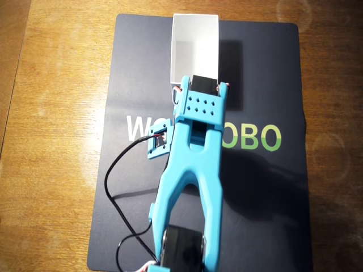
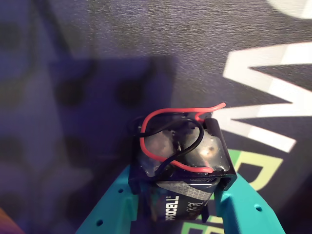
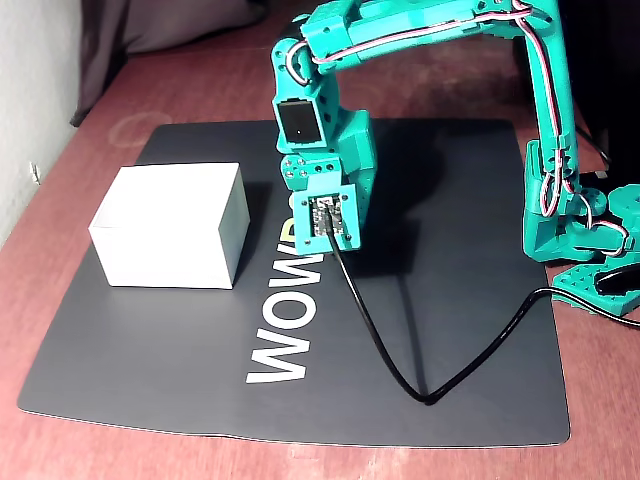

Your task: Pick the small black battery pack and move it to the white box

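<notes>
battery pack (image 2: 183, 195), small and black with white lettering and looping red and black wires, is clamped between the teal fingers of the gripper (image 2: 181, 214), above the dark mat (image 2: 97, 48); only the wrist view shows it. the overhead and fixed views hide it behind the arm (image 3: 325, 130). the white box (image 1: 195, 48) stands open on the mat, and overhead the arm's end overlaps the box's near edge. in the fixed view the arm arches over and points down just beside the box.
</notes>
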Available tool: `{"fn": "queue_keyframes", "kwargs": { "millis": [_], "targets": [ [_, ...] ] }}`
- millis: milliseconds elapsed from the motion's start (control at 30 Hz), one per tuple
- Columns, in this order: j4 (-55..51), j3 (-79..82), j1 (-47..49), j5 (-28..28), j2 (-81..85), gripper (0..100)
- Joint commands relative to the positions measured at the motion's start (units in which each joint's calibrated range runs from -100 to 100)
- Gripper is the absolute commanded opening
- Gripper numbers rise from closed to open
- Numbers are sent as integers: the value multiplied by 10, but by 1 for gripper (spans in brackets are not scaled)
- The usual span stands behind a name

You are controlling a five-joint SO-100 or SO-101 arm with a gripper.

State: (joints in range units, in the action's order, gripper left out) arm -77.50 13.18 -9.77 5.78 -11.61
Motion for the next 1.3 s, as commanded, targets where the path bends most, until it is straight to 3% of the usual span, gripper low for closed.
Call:
{"fn": "queue_keyframes", "kwargs": {
  "millis": [0, 300, 667, 800, 1100, 1267],
  "targets": [
    [-8, -13, 4, 2, 44, 8],
    [-9, -14, 7, 3, 69, 8],
    [-1, -21, 98, 41, 195, 8],
    [1, -91, 117, 57, 196, 8],
    [211, -130, 110, 142, 195, 8],
    [295, -130, 110, 232, 178, 8]
  ]
}}
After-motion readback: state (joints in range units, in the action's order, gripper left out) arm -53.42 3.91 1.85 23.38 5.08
